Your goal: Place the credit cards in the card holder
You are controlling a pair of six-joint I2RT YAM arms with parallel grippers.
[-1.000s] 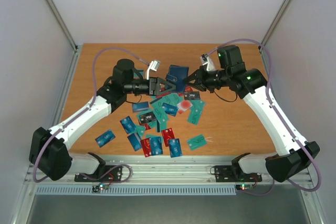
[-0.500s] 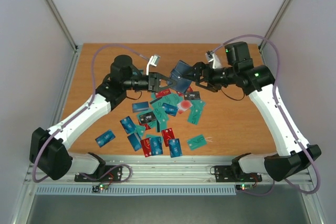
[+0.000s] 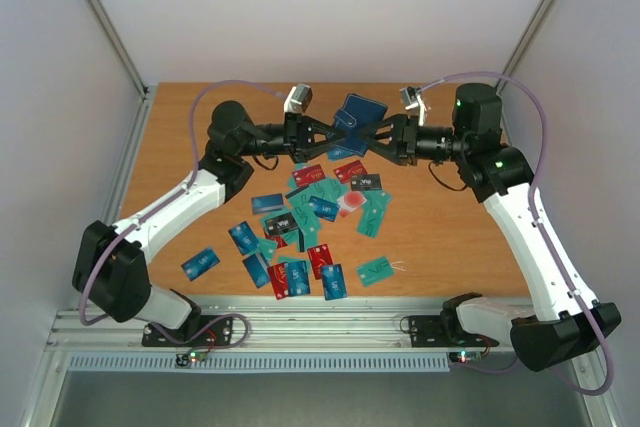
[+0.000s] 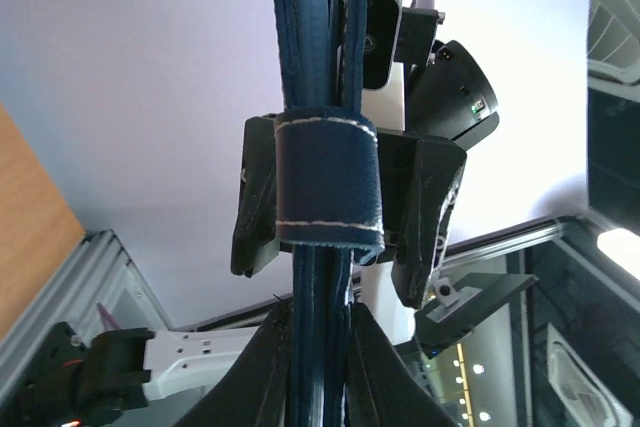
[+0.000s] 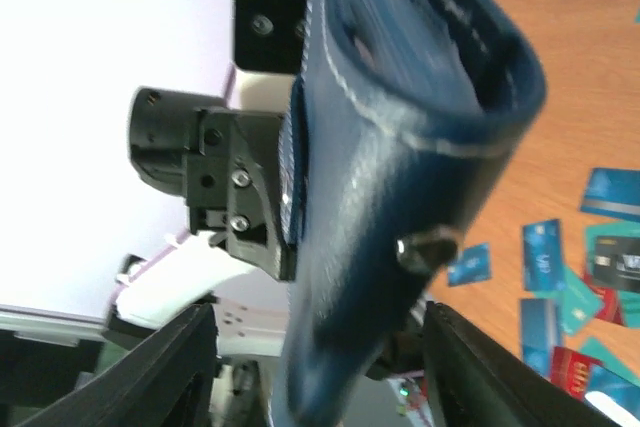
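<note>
Fingers (image 4: 268, 382) of the left gripper (image 3: 340, 130) alone were clamped on the card holder (image 3: 359, 110), now raised higher over the table's (image 3: 450, 237) far middle. Credit cards (image 3: 320, 209) lay scattered nearer, unmoved.

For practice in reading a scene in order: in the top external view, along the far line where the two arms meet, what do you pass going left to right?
left arm's black joint → left gripper → card holder, held off the table → right gripper → right arm's black joint
</note>
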